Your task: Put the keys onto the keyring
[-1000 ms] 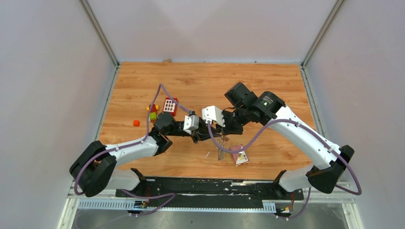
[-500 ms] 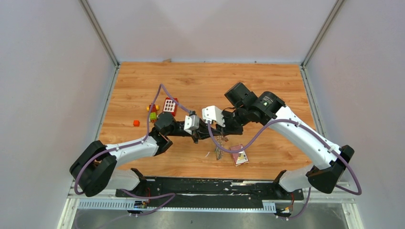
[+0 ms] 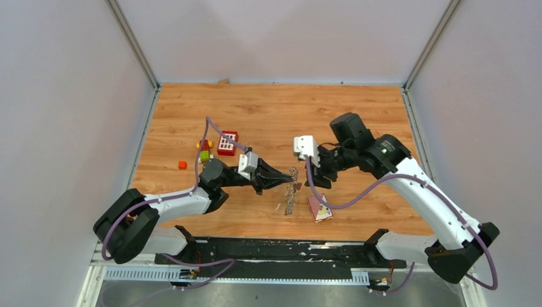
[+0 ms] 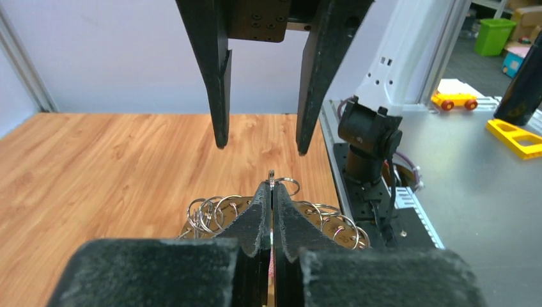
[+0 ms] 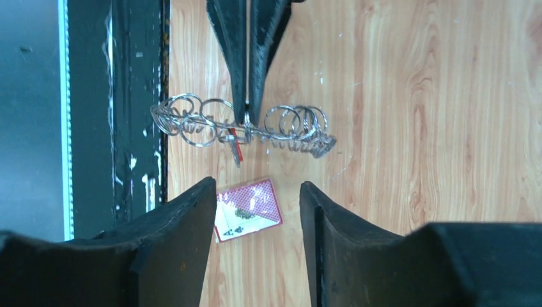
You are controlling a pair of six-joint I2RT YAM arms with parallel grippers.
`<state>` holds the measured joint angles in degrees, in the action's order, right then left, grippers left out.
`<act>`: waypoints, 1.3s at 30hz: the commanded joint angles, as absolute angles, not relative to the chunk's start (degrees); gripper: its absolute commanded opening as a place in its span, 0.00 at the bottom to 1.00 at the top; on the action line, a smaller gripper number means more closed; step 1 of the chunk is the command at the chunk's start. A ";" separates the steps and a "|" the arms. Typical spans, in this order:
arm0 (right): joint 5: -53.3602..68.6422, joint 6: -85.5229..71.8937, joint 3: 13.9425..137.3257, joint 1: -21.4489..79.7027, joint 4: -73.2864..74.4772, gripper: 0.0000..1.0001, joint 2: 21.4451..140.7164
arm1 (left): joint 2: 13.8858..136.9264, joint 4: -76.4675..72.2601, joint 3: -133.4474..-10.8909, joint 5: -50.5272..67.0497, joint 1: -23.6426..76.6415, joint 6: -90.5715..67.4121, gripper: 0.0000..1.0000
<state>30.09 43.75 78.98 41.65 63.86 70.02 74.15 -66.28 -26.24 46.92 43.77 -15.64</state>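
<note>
My left gripper [image 3: 287,181] is shut on a small split ring at the rim of the keyring [image 3: 291,193]. The keyring is a flat disc edged with many silvery loops and hangs above the wood. In the left wrist view the pinched ring pokes out between my fingertips [image 4: 267,192], with the keyring [image 4: 214,211] spread out behind them. The right wrist view shows the keyring [image 5: 287,125] edge-on with a red-tagged key [image 5: 236,148] dangling below it. My right gripper [image 5: 255,192] is open and empty, a short way back from the keyring. It also shows in the left wrist view [image 4: 261,148].
A maroon playing card [image 3: 319,210] lies on the wood under the right gripper [image 3: 317,183]. A red block with white squares [image 3: 227,142], small green and yellow blocks [image 3: 204,153] and an orange piece [image 3: 183,165] sit at the left. The black base rail [image 5: 137,96] runs along the near edge.
The right gripper opened, let go and drew back to the right. The left gripper closed on the keyring's rim, and the keyring now hangs from it alone.
</note>
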 commanded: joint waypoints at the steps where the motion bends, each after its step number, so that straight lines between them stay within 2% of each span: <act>1: 43.69 41.93 74.95 35.86 56.20 0.53 64.02 | 73.42 -77.40 -26.42 44.15 43.51 -20.81 0.00; 9: 51.69 41.26 69.94 34.67 51.29 0.54 63.58 | 73.94 -79.46 -26.95 44.13 43.51 -23.28 0.00; 13: 51.99 41.36 69.04 34.65 49.84 0.53 65.03 | 74.32 -79.95 -27.05 44.39 43.55 -23.79 0.00; 17: 53.09 41.14 68.49 34.68 48.78 0.44 65.65 | 74.39 -80.57 -26.98 44.42 43.51 -24.29 0.00; 23: 54.72 40.96 68.19 34.70 48.35 0.15 66.48 | 74.53 -81.45 -26.98 44.17 43.51 -25.20 0.00; 27: 55.35 41.10 67.41 34.68 47.66 0.00 66.38 | 74.52 -81.76 -26.91 44.05 43.53 -25.31 0.00; 39: 56.40 40.82 65.61 34.70 46.29 0.00 66.32 | 74.62 -82.35 -26.81 44.22 43.51 -25.14 0.00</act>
<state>53.78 40.77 65.82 34.85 48.31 66.43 74.83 -77.14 -26.13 45.76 43.72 -24.88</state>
